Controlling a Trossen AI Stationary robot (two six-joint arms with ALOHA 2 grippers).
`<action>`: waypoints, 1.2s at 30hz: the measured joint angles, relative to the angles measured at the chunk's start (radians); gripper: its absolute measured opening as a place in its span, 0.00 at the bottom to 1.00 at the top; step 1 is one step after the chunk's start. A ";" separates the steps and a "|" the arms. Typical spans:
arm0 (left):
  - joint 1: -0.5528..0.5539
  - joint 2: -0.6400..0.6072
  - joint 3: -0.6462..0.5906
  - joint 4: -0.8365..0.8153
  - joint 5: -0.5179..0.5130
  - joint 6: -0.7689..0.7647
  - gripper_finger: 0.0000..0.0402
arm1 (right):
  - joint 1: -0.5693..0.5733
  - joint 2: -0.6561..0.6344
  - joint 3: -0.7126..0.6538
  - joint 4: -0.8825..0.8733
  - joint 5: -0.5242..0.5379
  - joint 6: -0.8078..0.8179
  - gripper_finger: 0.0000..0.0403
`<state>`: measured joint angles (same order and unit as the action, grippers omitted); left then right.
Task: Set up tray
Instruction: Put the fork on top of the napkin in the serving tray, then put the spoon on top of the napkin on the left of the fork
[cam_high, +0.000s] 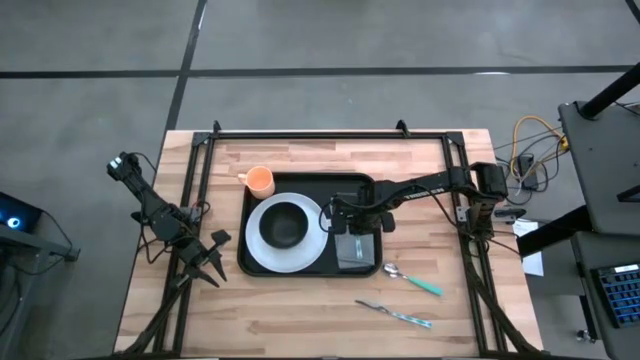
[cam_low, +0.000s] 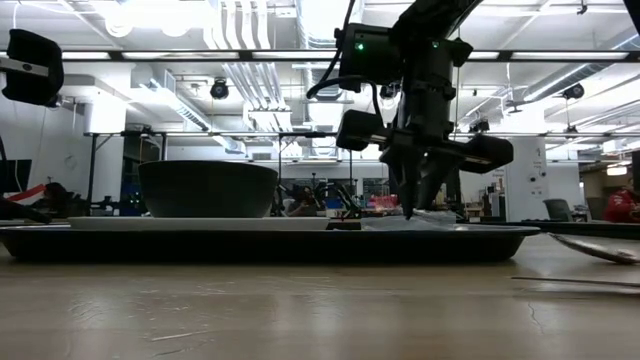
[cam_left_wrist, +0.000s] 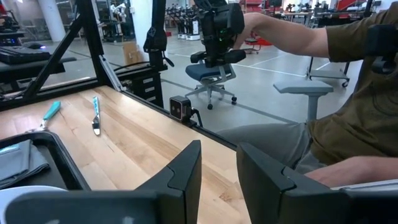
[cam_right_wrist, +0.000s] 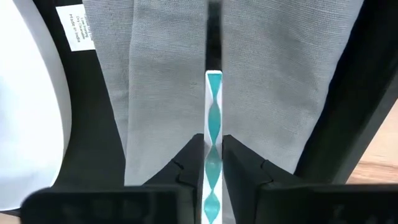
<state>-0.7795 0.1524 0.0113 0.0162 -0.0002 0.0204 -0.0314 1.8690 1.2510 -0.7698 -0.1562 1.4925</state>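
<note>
Overhead, a pale wooden table (cam_high: 300, 310) with black rails along its edges stands on a grey concrete floor. Black tray (cam_high: 305, 272) lies near the table's middle; on it a white plate (cam_high: 262, 250) carries a dark bowl (cam_high: 285, 224), and a folded grey napkin (cam_high: 356, 250) fills the tray's right part beside the plate. Orange cup (cam_high: 260, 181) sits in the tray's far left corner. Two pieces of cutlery with teal handles lie on bare wood near the tray's right front corner: a spoon (cam_high: 412, 279) and, nearer the table's front edge, a fork (cam_high: 396, 314). Right gripper (cam_high: 335, 216) reaches over the napkin, fingers pinched on a thin utensil with a teal-and-white handle (cam_right_wrist: 213, 130) that lies along the cloth. Left gripper (cam_high: 208, 262) waits at the table's left edge, fingers spread apart, holding nothing. Room beyond: bright workshop with ceiling ducts, strip lights, benches, an office chair (cam_left_wrist: 211, 78). A seated person (cam_left_wrist: 348, 106) in an olive shirt is close by the table.
</note>
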 joint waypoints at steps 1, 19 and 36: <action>0.000 0.000 0.000 0.000 0.000 0.000 0.21 | 0.000 0.000 0.000 0.000 0.000 0.002 0.12; 0.000 0.000 0.000 0.000 0.000 0.000 0.21 | 0.000 0.000 0.001 0.042 0.002 -0.053 0.16; 0.000 0.000 0.000 0.000 0.000 0.000 0.21 | 0.025 0.000 -0.006 0.072 0.084 -0.161 0.16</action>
<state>-0.7797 0.1520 0.0113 0.0158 -0.0002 0.0204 -0.0064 1.8690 1.2447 -0.6979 -0.0719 1.3312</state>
